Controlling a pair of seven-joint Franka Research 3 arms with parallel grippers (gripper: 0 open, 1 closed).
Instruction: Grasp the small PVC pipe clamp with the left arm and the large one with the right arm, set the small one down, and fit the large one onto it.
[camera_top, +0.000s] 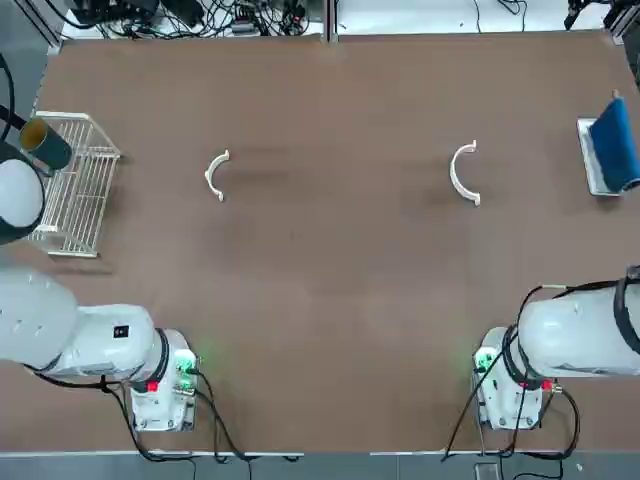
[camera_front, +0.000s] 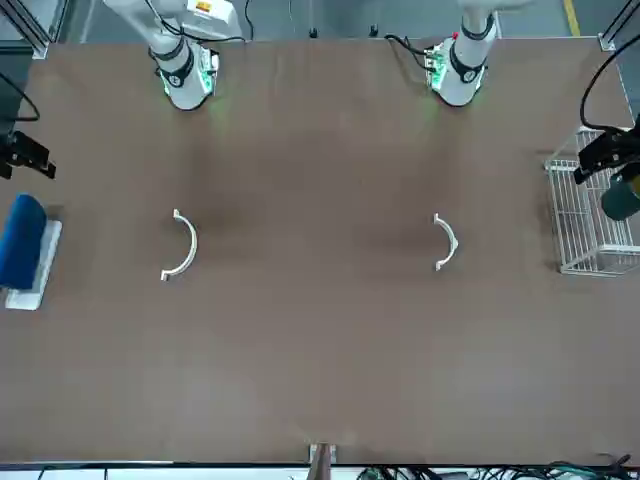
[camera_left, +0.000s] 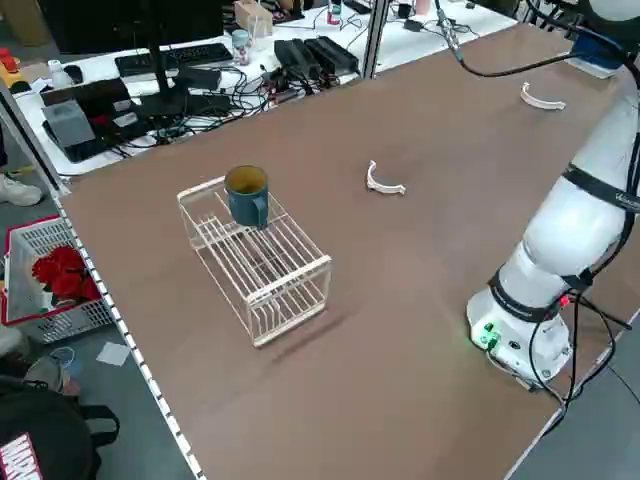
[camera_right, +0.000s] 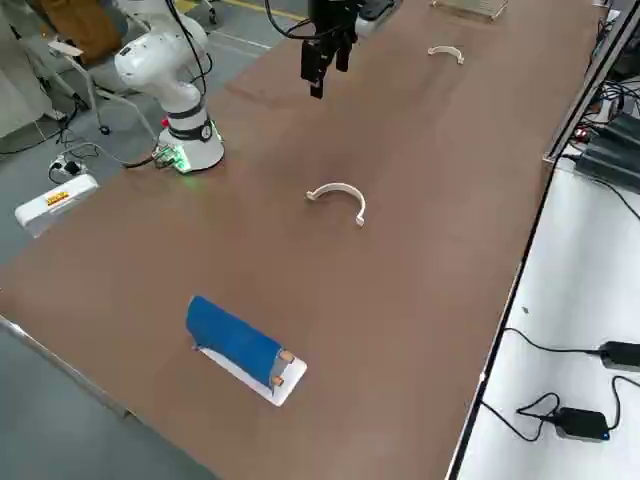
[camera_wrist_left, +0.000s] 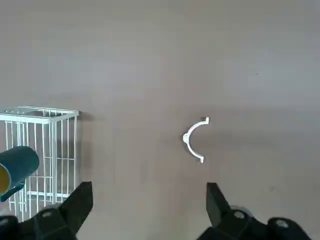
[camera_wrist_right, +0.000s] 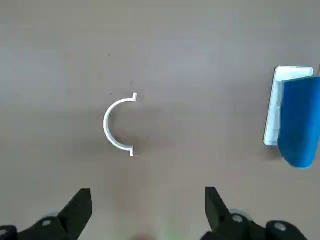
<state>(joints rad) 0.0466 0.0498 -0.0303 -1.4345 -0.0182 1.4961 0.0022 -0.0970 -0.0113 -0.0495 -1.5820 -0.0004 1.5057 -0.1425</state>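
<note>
Clamps are lying untouched: the small PVC pipe clamp (camera_wrist_left: 194, 139) ahead of the left gripper (camera_wrist_left: 149, 201), the large one (camera_wrist_right: 117, 124) ahead of the right gripper (camera_wrist_right: 148, 206). Both are hanging spread wide, empty. They are probably light, springy plastic; pinching mid-arc looks safest.

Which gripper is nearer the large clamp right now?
Right. The right gripper hangs open above the table with the large clamp just ahead of its fingers. The left gripper, also open, hangs over the table's other half, by the small clamp.
</note>
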